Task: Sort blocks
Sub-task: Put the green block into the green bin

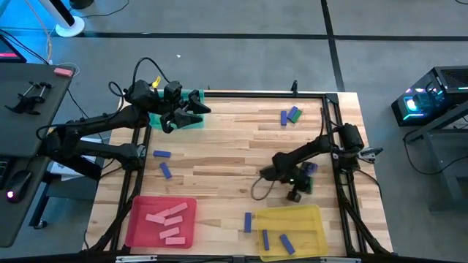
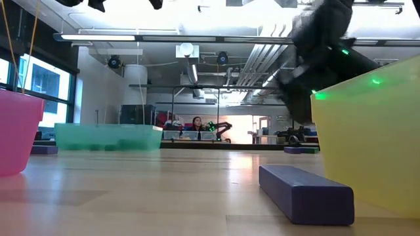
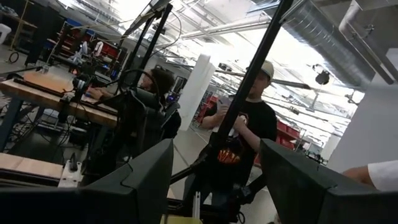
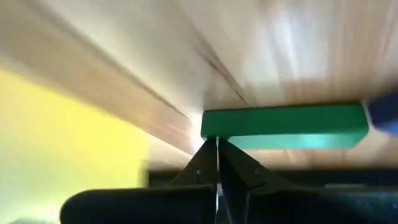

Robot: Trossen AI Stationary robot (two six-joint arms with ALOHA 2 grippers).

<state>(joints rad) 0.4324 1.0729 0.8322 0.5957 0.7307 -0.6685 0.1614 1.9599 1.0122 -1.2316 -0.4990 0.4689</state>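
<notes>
I see small flat pink bars (image 1: 167, 223) lying in the red tray, blue bars (image 1: 276, 240) in the yellow tray, loose blue bars (image 1: 162, 162) scattered on the worktop, and a green bar (image 4: 283, 125) lying flat beside another blue one.

Grey floor (image 1: 241, 18); pipes (image 2: 256, 62) overhead; desk (image 1: 22, 109).

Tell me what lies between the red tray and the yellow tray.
In the high view, one blue block lies on the bare wood between the red tray and the yellow tray, close to the yellow one.
</notes>
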